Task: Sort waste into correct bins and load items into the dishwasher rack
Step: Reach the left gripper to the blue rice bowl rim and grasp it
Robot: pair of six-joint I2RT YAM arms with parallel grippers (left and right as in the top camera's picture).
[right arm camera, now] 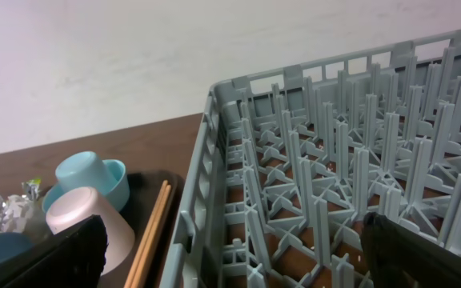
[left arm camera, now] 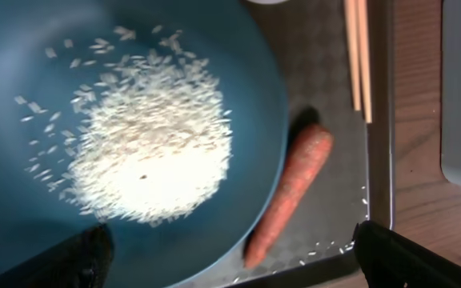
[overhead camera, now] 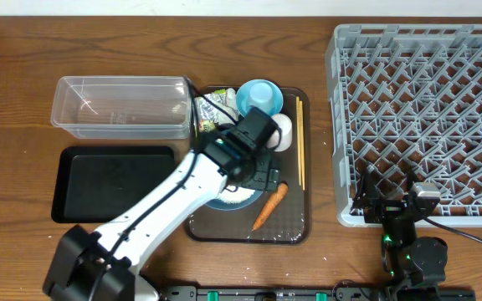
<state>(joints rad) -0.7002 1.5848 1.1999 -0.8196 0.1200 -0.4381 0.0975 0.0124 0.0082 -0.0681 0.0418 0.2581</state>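
Observation:
The large dark-blue bowl (left arm camera: 214, 48) holds a heap of white rice (left arm camera: 150, 152); it sits on the brown tray, mostly under my left arm in the overhead view (overhead camera: 224, 201). The carrot (left arm camera: 290, 192) (overhead camera: 269, 205) lies against the bowl's right rim. My left gripper (left arm camera: 230, 256) (overhead camera: 262, 176) is open and empty above the bowl's rim and the carrot. Chopsticks (overhead camera: 300, 142), the light-blue bowl (overhead camera: 259, 94), the white cup (overhead camera: 283, 130) and the wrapper (overhead camera: 212, 107) lie on the tray. My right gripper (right arm camera: 238, 264) (overhead camera: 392, 201) is open at the dishwasher rack's (overhead camera: 425, 109) front-left corner. The tissue is not visible.
The clear tub (overhead camera: 120, 107) stands at the back left, with the black tray (overhead camera: 111, 182) in front of it. The brown serving tray (overhead camera: 295, 226) sits between the bins and the rack. A few rice grains (left arm camera: 334, 248) lie loose on its mat.

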